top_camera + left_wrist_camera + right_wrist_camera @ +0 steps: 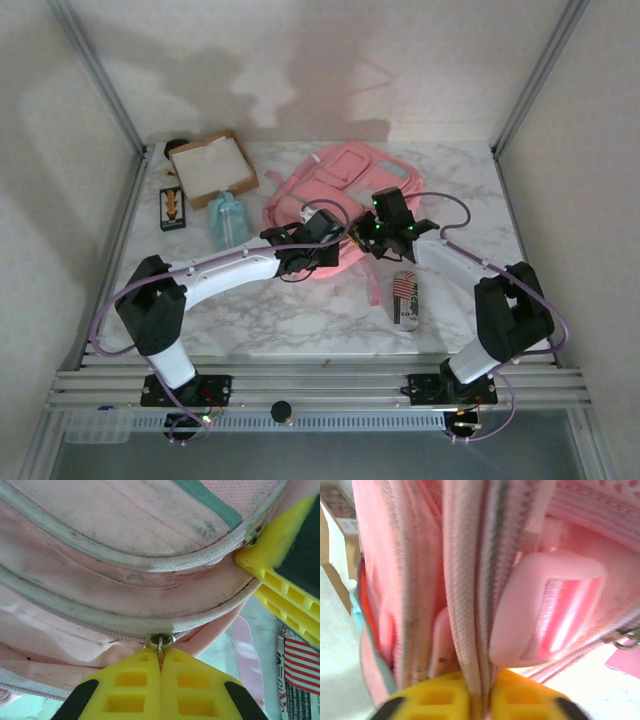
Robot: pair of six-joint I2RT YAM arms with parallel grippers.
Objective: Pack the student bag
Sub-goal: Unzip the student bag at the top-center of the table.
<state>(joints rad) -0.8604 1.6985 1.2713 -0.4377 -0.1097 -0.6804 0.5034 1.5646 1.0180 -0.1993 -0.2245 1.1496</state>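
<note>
The student bag (340, 185), a large pink backpack, lies on the marble table behind both arms. At its near edge my left gripper (322, 250) is shut on a metal zipper pull (160, 642); the pull's tab is pinched between the yellow pads, right below the pink zip line (100, 625). My right gripper (481, 700) is closing on a fold of the bag's pale piped seam (470, 605), next to a pink plastic strap buckle (545, 610). One of the right gripper's yellow fingers (282, 595) shows close by in the left wrist view, pressed against the same edge of the bag.
A shallow brown cardboard box (212, 168) stands at the back left. A light-blue pouch (228, 220) and a small dark card pack (173, 208) lie in front of it. A striped red-and-white packet (405, 298) lies near the right arm.
</note>
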